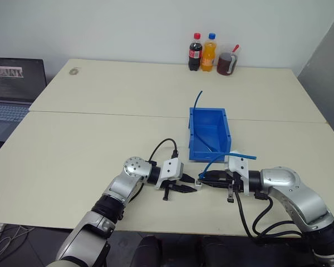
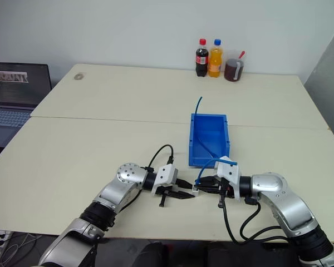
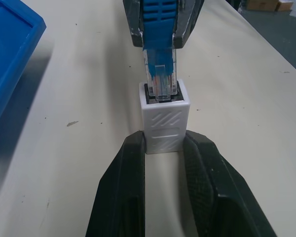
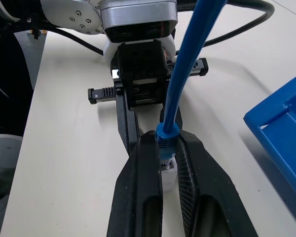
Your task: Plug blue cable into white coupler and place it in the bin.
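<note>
The blue cable [image 3: 160, 29] plug is entering the white coupler [image 3: 165, 118] — seemingly not fully seated. The left gripper [image 3: 164, 148] is clamping the coupler, the right gripper [image 4: 168, 148] pinching the plug. Next: a straight push, then the bin [image 1: 209, 133] just beyond.

Laptop [image 1: 14, 94], bottles [image 1: 202, 53], jug [image 1: 227, 63]

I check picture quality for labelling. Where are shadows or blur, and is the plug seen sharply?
Left wrist view: the plug of the blue cable at the white coupler is sharp; the bin casts a soft shadow on the table. Right wrist view: the near fingers look soft. Left eye view: even light, faint shadows under the left gripper and right gripper.
</note>
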Controlling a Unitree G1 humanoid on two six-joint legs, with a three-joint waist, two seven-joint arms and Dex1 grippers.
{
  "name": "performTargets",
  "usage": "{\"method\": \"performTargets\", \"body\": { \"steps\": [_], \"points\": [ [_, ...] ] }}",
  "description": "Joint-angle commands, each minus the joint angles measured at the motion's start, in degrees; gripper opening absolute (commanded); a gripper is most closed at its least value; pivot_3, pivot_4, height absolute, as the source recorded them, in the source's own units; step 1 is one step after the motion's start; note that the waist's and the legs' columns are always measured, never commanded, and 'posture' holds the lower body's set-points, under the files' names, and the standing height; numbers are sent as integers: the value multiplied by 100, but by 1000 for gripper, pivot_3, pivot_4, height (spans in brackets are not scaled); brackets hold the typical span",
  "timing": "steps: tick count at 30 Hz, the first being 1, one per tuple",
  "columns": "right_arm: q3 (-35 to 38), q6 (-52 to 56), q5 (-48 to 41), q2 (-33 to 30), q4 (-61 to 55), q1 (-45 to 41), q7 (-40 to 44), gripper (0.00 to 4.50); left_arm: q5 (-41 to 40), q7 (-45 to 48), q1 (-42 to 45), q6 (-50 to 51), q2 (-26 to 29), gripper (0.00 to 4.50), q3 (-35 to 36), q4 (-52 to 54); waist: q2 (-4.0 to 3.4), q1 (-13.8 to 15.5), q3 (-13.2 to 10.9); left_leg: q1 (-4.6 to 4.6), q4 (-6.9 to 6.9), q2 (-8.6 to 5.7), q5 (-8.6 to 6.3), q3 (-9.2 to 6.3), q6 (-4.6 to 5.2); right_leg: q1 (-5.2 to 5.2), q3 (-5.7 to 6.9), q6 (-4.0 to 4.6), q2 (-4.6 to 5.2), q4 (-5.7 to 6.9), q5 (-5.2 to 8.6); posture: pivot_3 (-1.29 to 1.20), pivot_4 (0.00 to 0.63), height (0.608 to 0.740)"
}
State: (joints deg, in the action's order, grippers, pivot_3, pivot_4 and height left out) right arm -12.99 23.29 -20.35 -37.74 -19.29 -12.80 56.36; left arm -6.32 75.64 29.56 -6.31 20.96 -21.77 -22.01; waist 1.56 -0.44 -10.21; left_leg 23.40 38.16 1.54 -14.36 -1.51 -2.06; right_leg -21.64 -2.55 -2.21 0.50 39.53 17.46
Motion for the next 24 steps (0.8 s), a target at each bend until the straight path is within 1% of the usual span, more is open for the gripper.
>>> {"method": "performTargets", "body": {
  "steps": [1, 5, 11, 17, 24],
  "points": [
    [-187, -294, 277, -114, 268, -46, 260, 179, -41, 1, 16, 0, -9, 795, 42, 176, 0, 0, 0, -1, 0, 0, 0, 0, 0, 2, 0, 0, 0, 0, 0, 0, 150, 740],
    [-435, -860, 626, -220, 653, -139, 603, 179, -40, 12, 3, -8, -6, 795, 36, 181, 0, -5, 0, -20, -2, -1, 0, 2, 0, 21, 0, 0, -2, -6, 0, 0, 150, 740],
    [-555, -1168, 714, -122, 1238, -464, 891, 179, -34, 10, 6, -26, -17, 795, 36, 164, 0, -10, 0, -40, -6, 0, 0, 6, 0, 36, -5, 1, -4, -5, 1, 0, 150, 740],
    [-591, -909, 582, 48, 1484, -556, 982, 179, -36, -11, -67, -23, 23, 795, 44, 237, -1, -10, 1, -46, -6, 2, 0, 5, 0, 42, -5, 1, -6, -4, 1, 0, 150, 740],
    [-651, -786, 620, 91, 1395, -371, 1002, 179, -25, -32, -84, -19, 62, 795, 66, 266, -3, -18, 7, -54, -6, 4, 0, 4, 0, 47, -5, 3, -10, -3, 1, 0, 150, 740]
  ]
}}
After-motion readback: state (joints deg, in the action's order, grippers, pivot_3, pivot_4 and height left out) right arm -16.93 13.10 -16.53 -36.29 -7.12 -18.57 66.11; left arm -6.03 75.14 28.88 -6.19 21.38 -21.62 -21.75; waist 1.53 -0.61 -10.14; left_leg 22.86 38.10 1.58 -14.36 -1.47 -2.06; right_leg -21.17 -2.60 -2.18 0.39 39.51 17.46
